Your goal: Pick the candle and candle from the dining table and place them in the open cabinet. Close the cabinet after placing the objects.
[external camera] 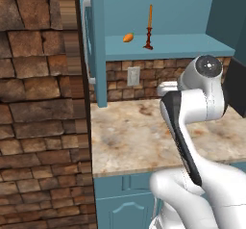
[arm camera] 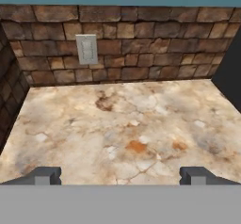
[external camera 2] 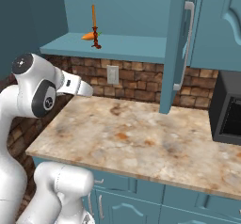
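Note:
The tall orange taper candle (external camera: 150,26) (external camera 2: 94,23) stands upright on its dark red-brown stand on the teal shelf (external camera: 187,45) (external camera 2: 127,46) of the open cabinet. Both cabinet doors (external camera: 87,45) (external camera 2: 176,49) are swung wide open. The squat yellowish-gold candle is out of view. My gripper (arm camera: 120,175) is open with nothing between its fingertips (arm camera: 44,175). It hangs below the shelf, over the marbled stone counter top (arm camera: 122,124) (external camera: 129,136) (external camera 2: 141,143), and faces the brick back wall.
A small orange oval lump (external camera: 128,37) (external camera 2: 87,36) lies on the shelf just left of the taper. A wall outlet (arm camera: 87,49) (external camera: 133,75) (external camera 2: 112,75) sits in the brick. A dark microwave (external camera 2: 228,110) (external camera: 236,86) stands at the counter's right end. Brick wall closes the left side.

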